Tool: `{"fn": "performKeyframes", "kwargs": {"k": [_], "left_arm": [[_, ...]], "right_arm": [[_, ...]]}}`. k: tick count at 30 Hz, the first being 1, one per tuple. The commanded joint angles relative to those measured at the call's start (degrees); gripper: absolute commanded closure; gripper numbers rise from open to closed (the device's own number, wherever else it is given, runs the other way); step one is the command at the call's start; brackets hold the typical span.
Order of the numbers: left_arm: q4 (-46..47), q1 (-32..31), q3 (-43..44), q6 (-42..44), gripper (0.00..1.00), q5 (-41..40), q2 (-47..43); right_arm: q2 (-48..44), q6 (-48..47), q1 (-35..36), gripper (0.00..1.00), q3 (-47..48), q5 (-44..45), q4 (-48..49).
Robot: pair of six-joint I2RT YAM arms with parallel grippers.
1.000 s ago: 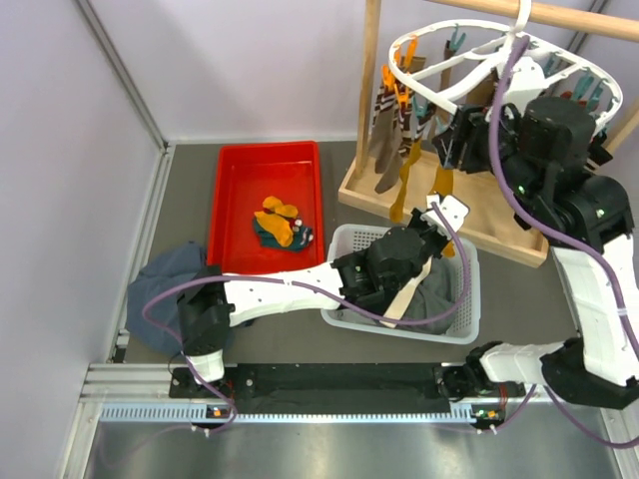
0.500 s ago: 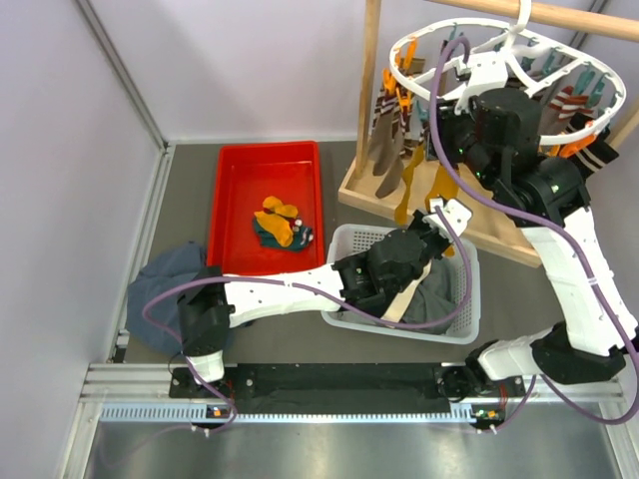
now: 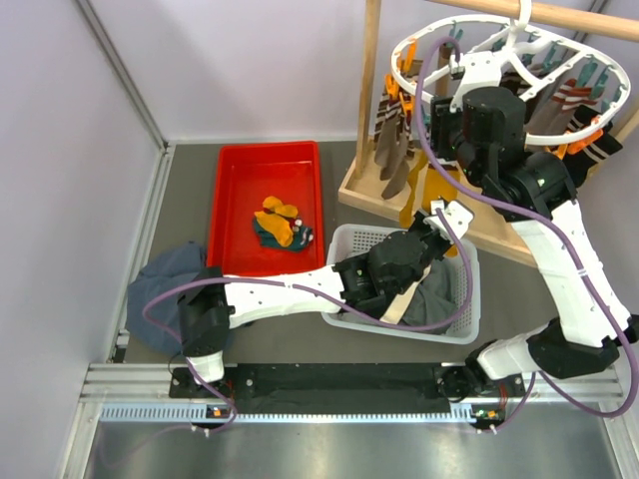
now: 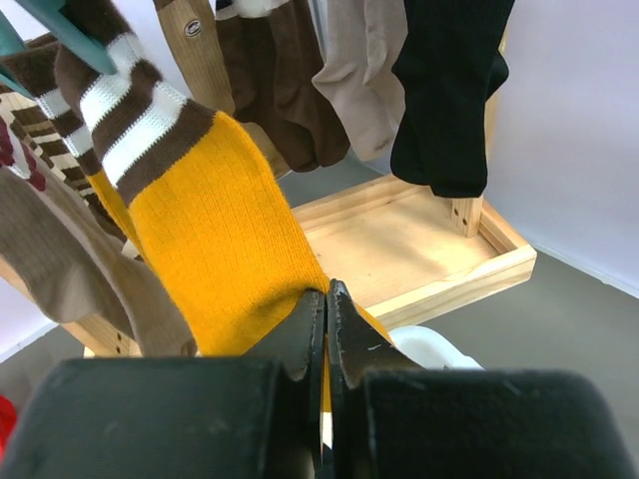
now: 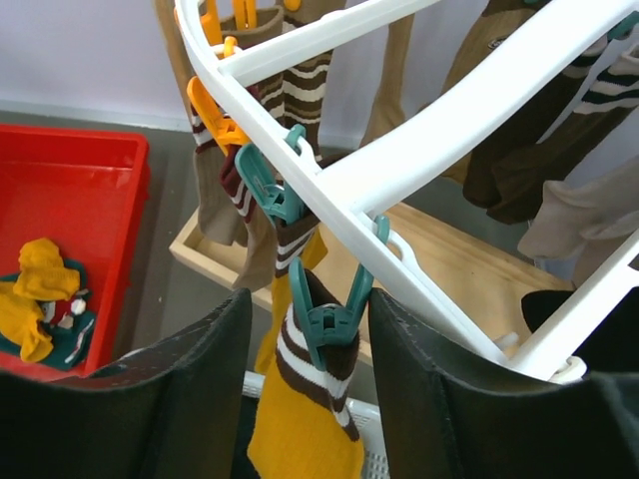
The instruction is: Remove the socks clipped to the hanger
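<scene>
The white hanger (image 3: pixel 404 72) hangs from the wooden pole with several socks clipped round its rim. My left gripper (image 4: pixel 326 291) (image 3: pixel 445 214) is shut on the toe of a mustard sock (image 4: pixel 220 220) with a brown-white striped cuff. That sock (image 5: pixel 305 424) hangs from a teal clip (image 5: pixel 327 321) under the hanger's rim (image 5: pixel 439 120). My right gripper (image 5: pixel 308 299) (image 3: pixel 439 128) is open, one finger on each side of this clip, with small gaps. Brown, beige and black socks (image 4: pixel 449 90) hang behind.
A red tray (image 3: pixel 219 215) at the left holds a few removed socks (image 3: pixel 280 226). A white basket (image 3: pixel 465 299) of dark clothes sits under my left arm. A blue-grey garment (image 3: pixel 165 284) lies at the near left. The wooden rack's base (image 3: pixel 504 228) stands under the hanger.
My right arm has turned its gripper a little and set its jaws round the teal clip, narrowing them slightly. The left gripper stays shut on the mustard sock.
</scene>
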Motion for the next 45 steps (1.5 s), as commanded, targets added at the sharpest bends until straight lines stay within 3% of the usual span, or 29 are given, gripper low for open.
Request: {"fn": "performKeyframes", "kwargs": {"k": [1, 14, 21, 37, 43, 45], "left_arm": [[4.2, -0.6, 1.0, 0.6, 1.00, -0.7, -0.8], [4.7, -0.8, -0.2, 0.5, 1.00, -1.8, -1.2], [6.1, -0.7, -2.7, 0.2, 1.00, -3.4, -2.5], [5.7, 0.6, -8.3, -3.1, 1.00, -9.5, -6.8], [-3.0, 8.0, -16.1, -13.7, 1.00, -11.4, -17.6], [-12.7, 13.5, -16.0, -18.0, 1.00, -10.9, -21.3]], "right_arm": [[-0.9, 1.1, 0.4, 0.54, 0.9, 3.6, 5.6], [-2.7, 1.3, 0.5, 0.88, -1.7, 6.2, 9.5], [-4.5, 1.5, 0.5, 1.00, -3.1, 5.8, 11.4], [-6.9, 4.8, 0.4, 1.00, -3.7, 2.2, 11.7], [-9.2, 5.3, -1.0, 1.00, -5.5, 0.9, 11.4], [-10.2, 5.7, -2.0, 1.00, -6.9, 0.1, 11.7]]}}
